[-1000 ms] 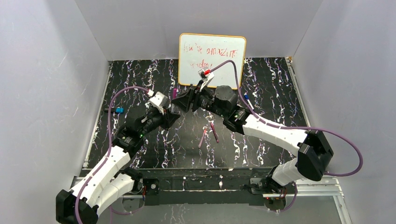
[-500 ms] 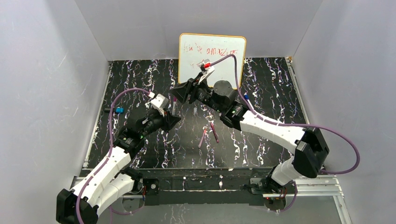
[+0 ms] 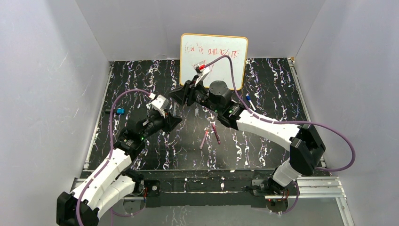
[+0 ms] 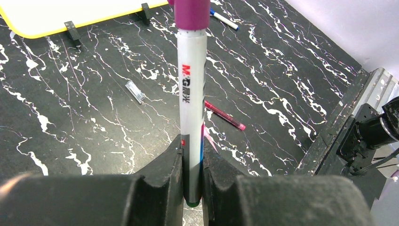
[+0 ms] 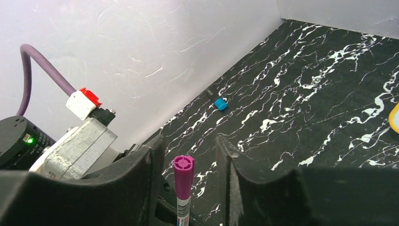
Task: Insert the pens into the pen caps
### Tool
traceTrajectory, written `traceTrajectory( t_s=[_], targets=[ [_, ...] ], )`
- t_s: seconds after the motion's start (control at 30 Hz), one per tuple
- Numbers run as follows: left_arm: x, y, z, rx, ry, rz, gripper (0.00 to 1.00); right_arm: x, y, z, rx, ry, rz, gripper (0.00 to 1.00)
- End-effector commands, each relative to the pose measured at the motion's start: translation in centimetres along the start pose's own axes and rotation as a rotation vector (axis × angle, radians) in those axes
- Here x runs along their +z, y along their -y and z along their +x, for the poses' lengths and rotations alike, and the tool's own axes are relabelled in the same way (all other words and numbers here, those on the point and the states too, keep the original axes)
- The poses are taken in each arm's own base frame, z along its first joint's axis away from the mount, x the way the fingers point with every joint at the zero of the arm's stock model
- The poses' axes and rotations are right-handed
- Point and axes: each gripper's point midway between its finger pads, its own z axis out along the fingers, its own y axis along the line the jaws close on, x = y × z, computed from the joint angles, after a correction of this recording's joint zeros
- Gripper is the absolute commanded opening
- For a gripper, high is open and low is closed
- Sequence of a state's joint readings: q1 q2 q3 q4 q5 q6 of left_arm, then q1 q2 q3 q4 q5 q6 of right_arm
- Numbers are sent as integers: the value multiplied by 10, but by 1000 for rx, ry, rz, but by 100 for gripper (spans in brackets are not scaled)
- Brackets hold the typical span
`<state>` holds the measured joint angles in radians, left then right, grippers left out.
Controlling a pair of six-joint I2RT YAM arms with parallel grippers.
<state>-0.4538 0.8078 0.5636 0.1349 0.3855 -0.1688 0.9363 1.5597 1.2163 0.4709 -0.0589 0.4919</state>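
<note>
In the left wrist view, my left gripper (image 4: 192, 155) is shut on the lower end of a white-bodied pen (image 4: 192, 94) that stands upright. A magenta pen cap (image 4: 192, 14) sits on the pen's top end. In the right wrist view that same cap (image 5: 183, 176) stands between the fingers of my right gripper (image 5: 188, 146), which is open with a gap on each side of the cap. From above, the right gripper (image 3: 181, 93) hangs just beyond the left gripper (image 3: 171, 120). Two pink pens (image 3: 203, 140) (image 3: 216, 133) lie on the mat at the centre.
A yellow-framed whiteboard (image 3: 214, 56) stands at the back. A blue cap (image 3: 120, 111) lies near the left wall, and a blue-ended white pen (image 3: 249, 101) lies behind the right arm. A small clear cap (image 4: 135, 91) rests on the black marbled mat.
The right gripper has drawn back from the left gripper toward the whiteboard, and its jaws have narrowed slightly. The left gripper has kept its hold on the pen and barely moved.
</note>
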Motion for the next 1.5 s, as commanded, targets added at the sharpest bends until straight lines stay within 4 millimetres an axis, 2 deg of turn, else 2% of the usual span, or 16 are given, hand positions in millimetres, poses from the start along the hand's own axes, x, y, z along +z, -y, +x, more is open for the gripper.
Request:
traceTrajectory(
  t_s=[0.0, 0.17, 0.37, 0.47, 0.8, 1.2, 1.47],
  targets=[
    [-1, 3, -5, 13, 28, 18, 0, 5, -21, -33, -21, 77, -69, 49],
    [-1, 3, -3, 12, 25, 22, 0, 6, -22, -32, -21, 73, -75, 39],
    [1, 1, -6, 19, 32, 13, 0, 6, -23, -24, -21, 39, -91, 10],
    [3, -1, -15, 41, 42, 1, 0, 6, -22, -19, -20, 20, -92, 2],
    [10, -7, -62, 146, 81, -35, 0, 6, -19, 3, -11, -67, -98, 1],
    [0, -5, -127, 228, 194, -82, 0, 0, -10, 44, 31, -169, -88, 1],
    [-5, -6, -163, 283, 260, -111, 0, 2, -16, 68, 49, -223, -102, 1]
  ],
)
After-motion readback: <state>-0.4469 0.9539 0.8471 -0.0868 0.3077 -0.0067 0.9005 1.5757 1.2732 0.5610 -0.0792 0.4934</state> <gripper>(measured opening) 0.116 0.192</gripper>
